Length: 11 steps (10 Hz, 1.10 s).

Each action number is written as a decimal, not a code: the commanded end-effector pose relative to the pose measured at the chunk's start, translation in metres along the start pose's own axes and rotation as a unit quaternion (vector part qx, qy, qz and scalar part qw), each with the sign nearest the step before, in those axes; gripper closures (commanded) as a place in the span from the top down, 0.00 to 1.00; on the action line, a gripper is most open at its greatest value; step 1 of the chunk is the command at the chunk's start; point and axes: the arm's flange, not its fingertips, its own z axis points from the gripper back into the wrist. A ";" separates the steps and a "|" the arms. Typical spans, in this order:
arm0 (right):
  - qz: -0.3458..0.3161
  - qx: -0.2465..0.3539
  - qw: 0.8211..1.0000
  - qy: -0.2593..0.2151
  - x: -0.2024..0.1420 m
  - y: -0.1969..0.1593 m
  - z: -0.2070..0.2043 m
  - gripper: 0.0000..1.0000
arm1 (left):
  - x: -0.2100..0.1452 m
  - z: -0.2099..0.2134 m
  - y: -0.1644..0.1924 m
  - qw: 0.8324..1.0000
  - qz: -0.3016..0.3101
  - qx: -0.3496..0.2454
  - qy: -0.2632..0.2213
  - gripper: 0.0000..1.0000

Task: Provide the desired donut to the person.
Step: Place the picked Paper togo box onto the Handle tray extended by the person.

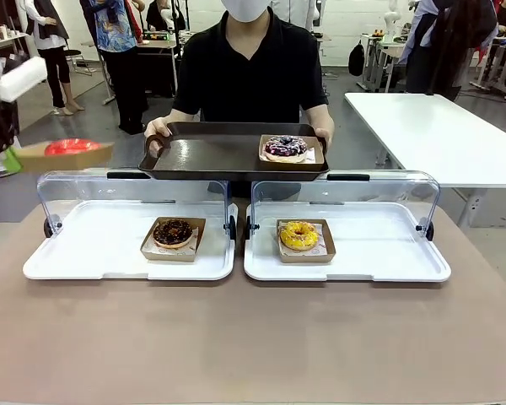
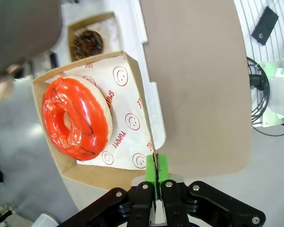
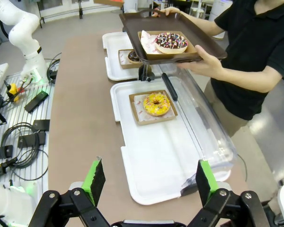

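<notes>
Nearest the lens in the left wrist view, the left gripper (image 2: 156, 177) has its green pads pinched tight on the rim of a shallow brown cardboard tray (image 2: 83, 172) lined with printed paper, carrying a red-glazed donut (image 2: 75, 118) — the donut lies toward ten o'clock from the fingertips. In the front view that tray hangs at nine o'clock, left of the person's (image 1: 251, 72) dark brown serving tray (image 1: 207, 156), which lies toward three o'clock; the left arm is the nearer. The right gripper (image 3: 146, 182) gapes wide, empty.
</notes>
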 end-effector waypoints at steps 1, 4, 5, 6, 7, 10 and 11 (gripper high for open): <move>0.001 0.001 1.000 0.002 0.000 0.001 0.001 1.00 | 0.030 0.037 0.022 0.999 -0.024 0.033 0.014 0.02; 0.001 0.001 1.000 0.002 0.000 0.001 0.001 1.00 | 0.097 0.054 0.053 0.996 -0.064 0.060 0.020 0.02; 0.001 0.001 1.000 0.002 0.000 0.001 0.001 1.00 | 0.121 0.050 0.067 0.996 -0.072 0.051 0.016 0.02; 0.001 0.001 1.000 0.002 0.000 0.001 0.001 1.00 | 0.146 0.035 0.077 0.996 -0.070 0.044 0.019 0.02; 0.001 0.001 1.000 0.002 0.000 0.001 0.001 1.00 | 0.165 0.023 0.090 0.997 -0.063 0.039 0.025 0.02; 0.001 0.001 1.000 0.002 0.000 0.001 0.001 1.00 | 0.199 -0.010 0.139 0.999 -0.041 0.015 0.033 0.02; 0.001 0.001 1.000 0.002 0.000 0.001 0.001 1.00 | 0.203 -0.021 0.144 0.999 -0.026 0.013 0.034 0.02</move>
